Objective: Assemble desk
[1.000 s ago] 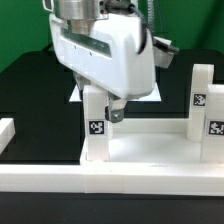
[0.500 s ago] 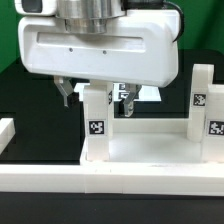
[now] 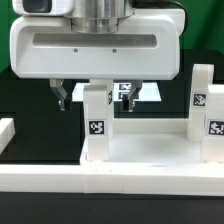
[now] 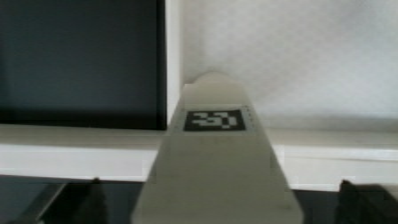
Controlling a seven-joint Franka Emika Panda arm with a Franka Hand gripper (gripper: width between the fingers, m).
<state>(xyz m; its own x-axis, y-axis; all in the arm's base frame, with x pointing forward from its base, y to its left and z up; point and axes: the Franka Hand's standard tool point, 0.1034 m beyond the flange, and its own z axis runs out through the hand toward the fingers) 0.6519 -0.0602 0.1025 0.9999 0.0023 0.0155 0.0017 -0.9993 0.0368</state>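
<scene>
Pincer [image 3: 92, 98]: your two fingers hang spread apart, one on each side of the upright leg [image 3: 96, 125] at the exterior view's left, and neither pad can be seen to touch it. The left-hand fingertip [image 3: 61, 99] stands clear of the post with a dark gap showing; the other is in plain view to the right of the post, also clear of it. In the wrist view the same leg [image 4: 217, 150] rises straight up the middle of the frame, its tagged side face pointing at the camera, with the dark finger pads [image 4: 68, 197] low on either side.

Nearest to you, a long white border rail [image 3: 110, 178] runs across the foreground. Just behind it lies the desk top [image 3: 150, 150], a white rimmed tray resting flat, with posts standing out of its corner sockets. The straddled leg carries a square tag on its near face. A second leg [image 3: 202, 98] stands at the exterior view's right, well apart from the fingers. Beyond the tray, the marker board [image 3: 140, 92] lies flat on the black table [image 3: 30, 100].

Step in hand, as a judgement: you are lined up to take hold of the left-hand leg, probably to seat or turn it in its socket. The next move calls for closing squarely on the post's two flat sides, keeping it upright, and not dragging the tray sideways.
</scene>
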